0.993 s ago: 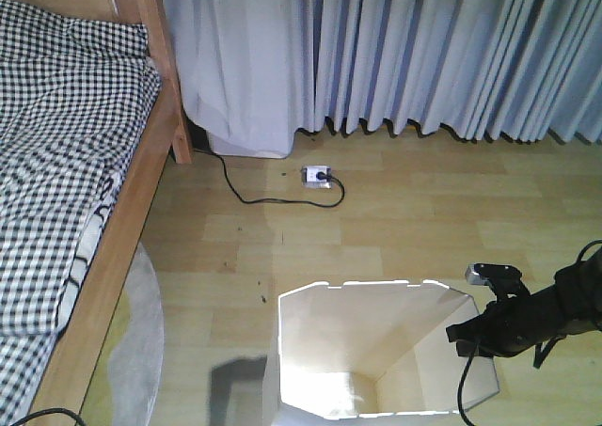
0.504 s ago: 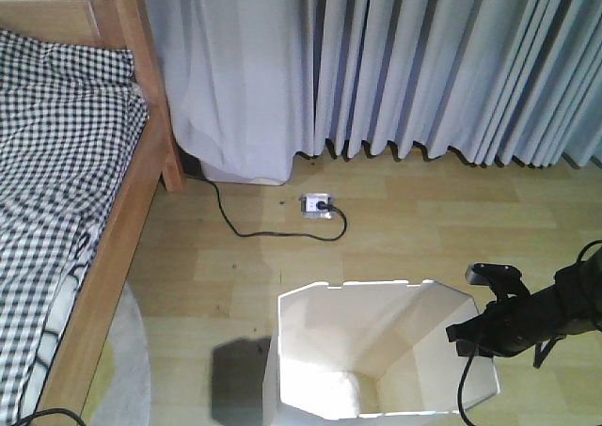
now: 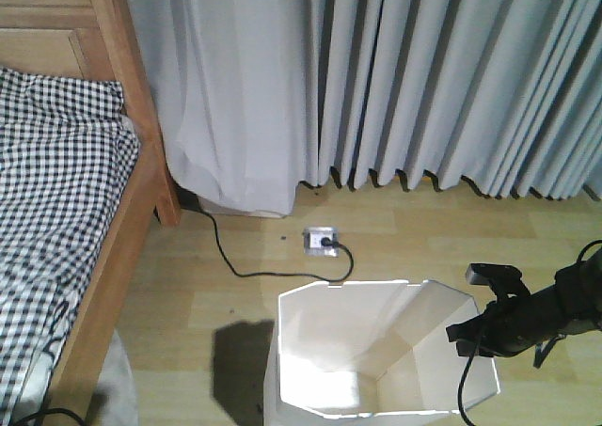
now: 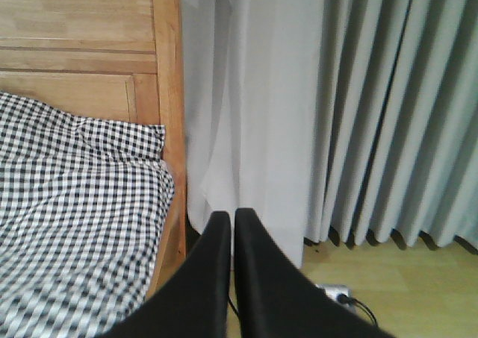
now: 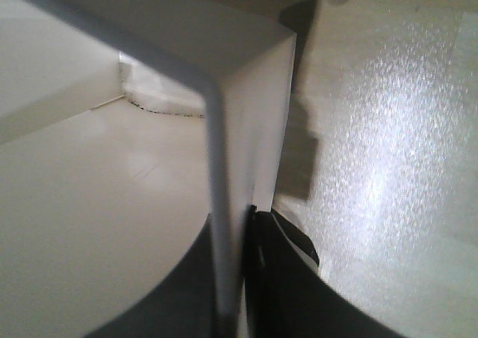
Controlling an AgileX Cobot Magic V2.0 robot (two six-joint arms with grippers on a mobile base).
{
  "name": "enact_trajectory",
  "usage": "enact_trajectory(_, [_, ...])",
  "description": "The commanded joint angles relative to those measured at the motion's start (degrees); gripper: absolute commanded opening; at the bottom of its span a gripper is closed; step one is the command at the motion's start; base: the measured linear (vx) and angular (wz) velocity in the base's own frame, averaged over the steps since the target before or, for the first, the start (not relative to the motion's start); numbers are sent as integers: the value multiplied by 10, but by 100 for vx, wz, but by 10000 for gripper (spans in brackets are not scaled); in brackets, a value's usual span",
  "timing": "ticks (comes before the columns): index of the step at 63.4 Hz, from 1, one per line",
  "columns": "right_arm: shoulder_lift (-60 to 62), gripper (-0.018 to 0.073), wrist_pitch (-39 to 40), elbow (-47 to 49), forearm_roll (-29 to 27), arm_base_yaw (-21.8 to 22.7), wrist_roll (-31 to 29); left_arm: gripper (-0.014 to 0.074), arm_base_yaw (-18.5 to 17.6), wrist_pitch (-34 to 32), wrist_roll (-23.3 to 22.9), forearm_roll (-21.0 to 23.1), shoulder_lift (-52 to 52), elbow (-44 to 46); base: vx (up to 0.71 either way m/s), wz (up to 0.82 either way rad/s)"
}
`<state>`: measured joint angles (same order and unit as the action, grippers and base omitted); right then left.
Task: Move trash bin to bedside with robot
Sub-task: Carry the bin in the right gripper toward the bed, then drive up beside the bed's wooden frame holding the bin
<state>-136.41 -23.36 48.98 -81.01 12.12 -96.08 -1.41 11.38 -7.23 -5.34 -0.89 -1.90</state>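
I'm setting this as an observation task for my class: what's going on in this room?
A two-armed robot is handling a bin. Its right hand clamps the bin's wall at the rim. The left hand is shut and empty, aimed toward the bed and curtain. The bin is held up off the floor, apart from the bed.

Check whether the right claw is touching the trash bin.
Touching. The right wrist view shows the right claw clamped on the trash bin wall, a dark finger pressed against each side.
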Motion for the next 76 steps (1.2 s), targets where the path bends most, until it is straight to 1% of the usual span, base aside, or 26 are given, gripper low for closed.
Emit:
enact_trajectory(1, [38, -7, -112, 3, -15, 2, 4, -6, 0, -46, -1, 0, -8, -15, 29, 6])
enact_trajectory(34, [38, -7, -112, 3, -15, 2, 4, -6, 0, -46, -1, 0, -8, -15, 26, 5])
enact_trajectory(76, [38, -7, -112, 3, -15, 2, 4, -6, 0, -46, -1, 0, -8, -15, 21, -3])
